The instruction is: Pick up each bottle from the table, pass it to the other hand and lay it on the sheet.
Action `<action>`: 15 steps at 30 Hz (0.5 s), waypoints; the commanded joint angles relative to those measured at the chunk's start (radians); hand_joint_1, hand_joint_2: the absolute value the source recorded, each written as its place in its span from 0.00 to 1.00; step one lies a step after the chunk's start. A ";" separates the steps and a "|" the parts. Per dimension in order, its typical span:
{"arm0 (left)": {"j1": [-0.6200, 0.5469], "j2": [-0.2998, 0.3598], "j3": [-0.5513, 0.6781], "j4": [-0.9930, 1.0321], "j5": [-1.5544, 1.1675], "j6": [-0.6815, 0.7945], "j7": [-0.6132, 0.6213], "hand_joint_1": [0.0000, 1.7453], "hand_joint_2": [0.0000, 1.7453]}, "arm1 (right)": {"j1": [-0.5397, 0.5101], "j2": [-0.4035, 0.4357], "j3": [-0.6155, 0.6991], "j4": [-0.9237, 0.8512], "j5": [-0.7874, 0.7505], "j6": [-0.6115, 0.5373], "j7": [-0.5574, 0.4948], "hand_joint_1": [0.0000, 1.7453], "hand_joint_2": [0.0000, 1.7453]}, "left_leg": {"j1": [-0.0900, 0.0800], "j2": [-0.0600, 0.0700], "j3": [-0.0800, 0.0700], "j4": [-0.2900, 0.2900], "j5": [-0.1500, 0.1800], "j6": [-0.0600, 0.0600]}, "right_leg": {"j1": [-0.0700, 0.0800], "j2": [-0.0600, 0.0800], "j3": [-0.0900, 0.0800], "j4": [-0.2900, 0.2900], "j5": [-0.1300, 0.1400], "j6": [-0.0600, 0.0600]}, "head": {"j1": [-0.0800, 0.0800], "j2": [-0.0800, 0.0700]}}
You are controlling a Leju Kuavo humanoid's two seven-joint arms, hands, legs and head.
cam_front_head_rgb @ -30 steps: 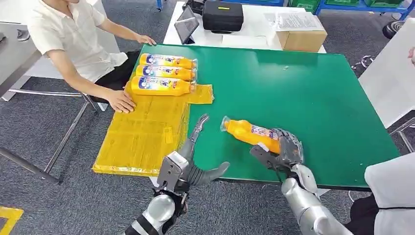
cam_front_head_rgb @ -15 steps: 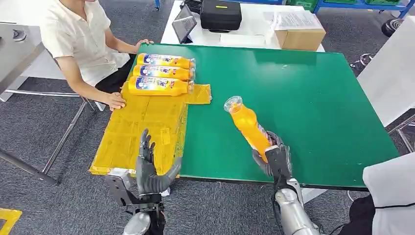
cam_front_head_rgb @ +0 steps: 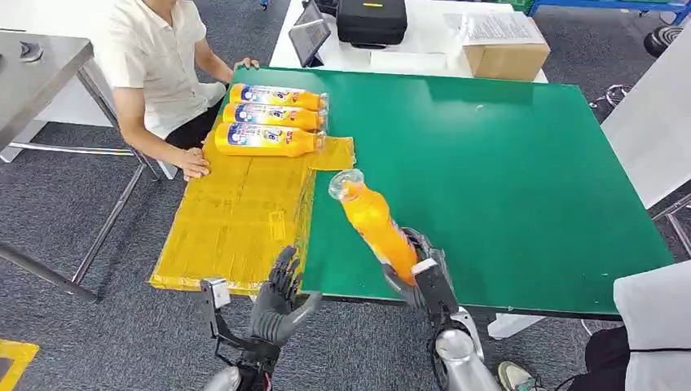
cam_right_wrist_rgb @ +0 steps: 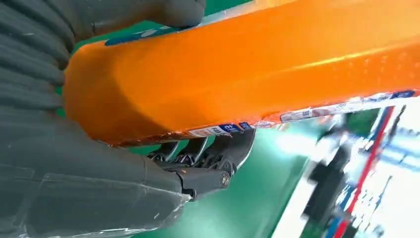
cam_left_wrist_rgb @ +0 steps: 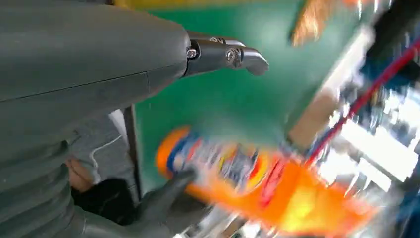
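Head view: the right hand (cam_front_head_rgb: 424, 281), low and right of centre in the frame, is seen wrapped around the base of an orange bottle (cam_front_head_rgb: 376, 224), and in the right wrist view the fingers (cam_right_wrist_rgb: 208, 158) are closed under the bottle's body, so the grip is judged firm. From that hand the bottle's long axis runs up and to the left, its cap end pointing toward the upper left of the frame, above the green table (cam_front_head_rgb: 505, 163). The left hand (cam_front_head_rgb: 277, 301) is found at the lower left of centre, its fingers spread and holding nothing, palm turned toward the bottle. The bottle is thus tilted toward the left hand, which lies down and left of it and apart from it; a handover is judged to require that gap to be closed. Further out, the yellow sheet (cam_front_head_rgb: 236, 220) is spread left of the bottle, with three bottles (cam_front_head_rgb: 269, 118) laid side by side at its upper end, and a person (cam_front_head_rgb: 159, 57) is seated beyond it.
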 commanded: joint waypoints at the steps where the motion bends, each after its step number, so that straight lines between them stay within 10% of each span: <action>1: -0.088 0.015 -0.058 0.104 -0.122 -0.032 -0.038 0.00 1.00 | -0.026 0.011 0.209 0.002 -0.010 0.031 0.006 0.95 1.00 | 0.001 -0.001 0.004 -0.001 -0.001 -0.002 | 0.000 0.000 0.003 0.000 -0.001 -0.002 | 0.000 0.000; 15: -0.135 -0.056 0.056 0.072 -0.069 0.038 -0.034 0.00 1.00 | -0.020 0.030 0.398 0.020 0.015 0.049 -0.010 0.99 1.00 | 0.001 -0.001 -0.001 0.000 0.000 -0.001 | 0.001 -0.001 -0.001 -0.001 -0.001 -0.001 | 0.001 0.000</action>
